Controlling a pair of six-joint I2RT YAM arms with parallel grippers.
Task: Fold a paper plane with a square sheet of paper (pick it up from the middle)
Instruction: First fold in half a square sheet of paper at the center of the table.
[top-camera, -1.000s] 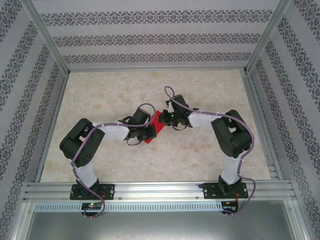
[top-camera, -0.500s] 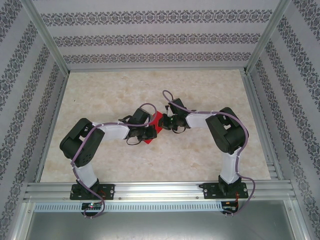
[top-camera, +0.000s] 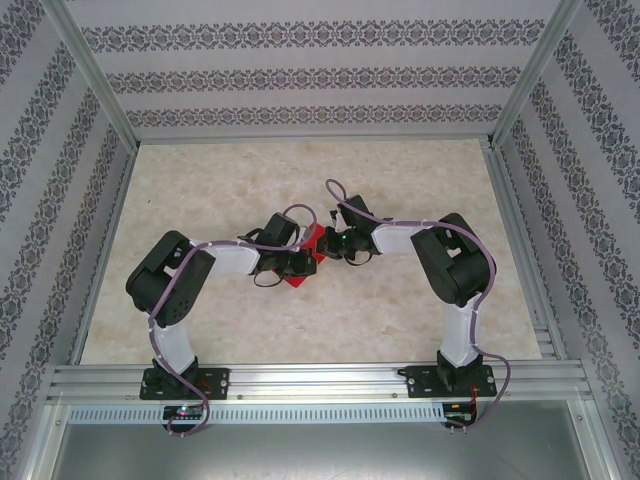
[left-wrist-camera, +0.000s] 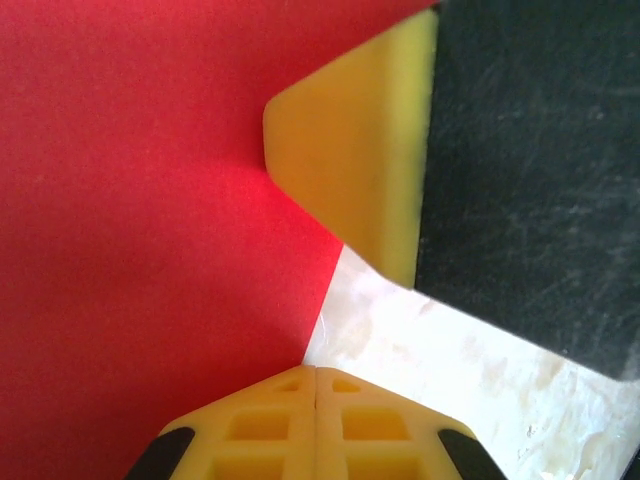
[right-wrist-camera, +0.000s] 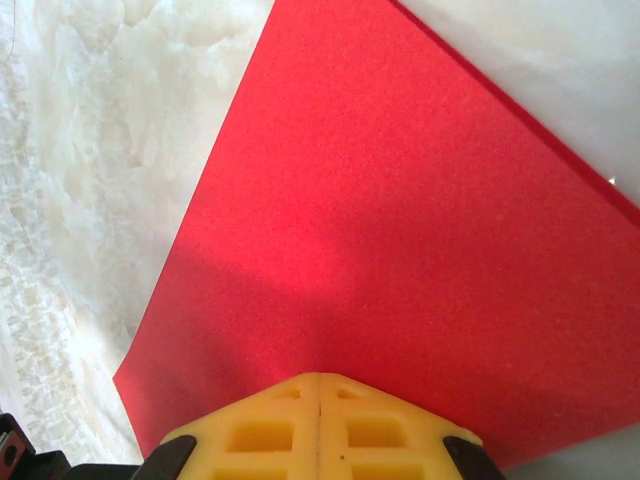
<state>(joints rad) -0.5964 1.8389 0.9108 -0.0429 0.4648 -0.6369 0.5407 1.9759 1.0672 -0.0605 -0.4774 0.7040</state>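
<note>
Square sheet of paper (top-camera: 312, 238), bright red, is being kept near the middle of the marbled table (top-camera: 420, 180), between the two arms. It is being pressed at one edge by the left gripper (left-wrist-camera: 315, 372) and on its surface by the right gripper (right-wrist-camera: 318, 380), both pairs of jaws being held together with nothing between them. Compared with a second ago, the right gripper is being seen closer to the left one, and less red is being left uncovered.

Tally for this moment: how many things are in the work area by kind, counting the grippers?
red paper sheet: 1
shut yellow-fingered grippers: 2 (left gripper, right gripper)
Total: 3
</note>
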